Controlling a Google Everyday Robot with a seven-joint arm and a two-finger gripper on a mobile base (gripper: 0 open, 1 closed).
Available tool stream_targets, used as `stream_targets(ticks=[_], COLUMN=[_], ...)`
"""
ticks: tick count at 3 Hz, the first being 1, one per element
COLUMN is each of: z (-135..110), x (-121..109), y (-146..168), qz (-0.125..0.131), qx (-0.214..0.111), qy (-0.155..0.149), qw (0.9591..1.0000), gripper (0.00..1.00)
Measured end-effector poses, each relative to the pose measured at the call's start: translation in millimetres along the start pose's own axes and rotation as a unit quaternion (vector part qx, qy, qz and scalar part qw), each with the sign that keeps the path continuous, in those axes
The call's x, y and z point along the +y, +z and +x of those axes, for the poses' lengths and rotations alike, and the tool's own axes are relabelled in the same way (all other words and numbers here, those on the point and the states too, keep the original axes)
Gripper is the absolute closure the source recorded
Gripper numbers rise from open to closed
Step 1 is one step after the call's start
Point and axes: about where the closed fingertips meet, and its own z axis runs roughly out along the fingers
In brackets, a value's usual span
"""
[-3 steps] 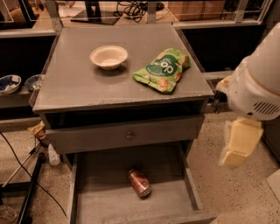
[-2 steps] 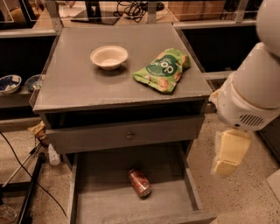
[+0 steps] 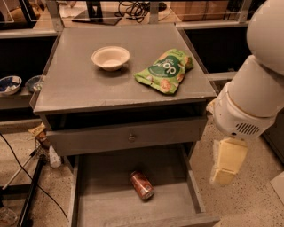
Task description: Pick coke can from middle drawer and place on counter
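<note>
The coke can (image 3: 141, 185) lies on its side on the floor of the open middle drawer (image 3: 106, 206), near the drawer's centre. The grey counter (image 3: 84, 84) above carries a white bowl (image 3: 110, 57) and a green snack bag (image 3: 165, 70). My gripper (image 3: 226, 165) hangs off the white arm (image 3: 257, 88) to the right of the cabinet, outside the drawer's right wall and above the floor. It is level with the drawer and well to the right of the can. It holds nothing that I can see.
A closed drawer front with a small round knob (image 3: 131, 138) sits above the open drawer. Cables and a black stand leg (image 3: 26, 195) lie on the floor at the left. A shelf at the left holds bowls (image 3: 9, 84). A wooden desk (image 3: 133, 11) stands behind.
The arm and gripper have moved left and down, closer to the drawer's right side. The can, bowl and bag have not moved.
</note>
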Motion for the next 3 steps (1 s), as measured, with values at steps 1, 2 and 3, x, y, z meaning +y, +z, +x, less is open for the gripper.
stream_targets(ticks=[1,2,3], z=[-3,-2,3], x=[3,2,1], y=[16,41,62], qz=[-0.004,-0.012,-0.018], qx=[-0.001,0.003,0.015], qy=[0.005,0.026,0.054], qw=[1.0,0.9996,0.9983], gripper=[0.0,0.0,0.0])
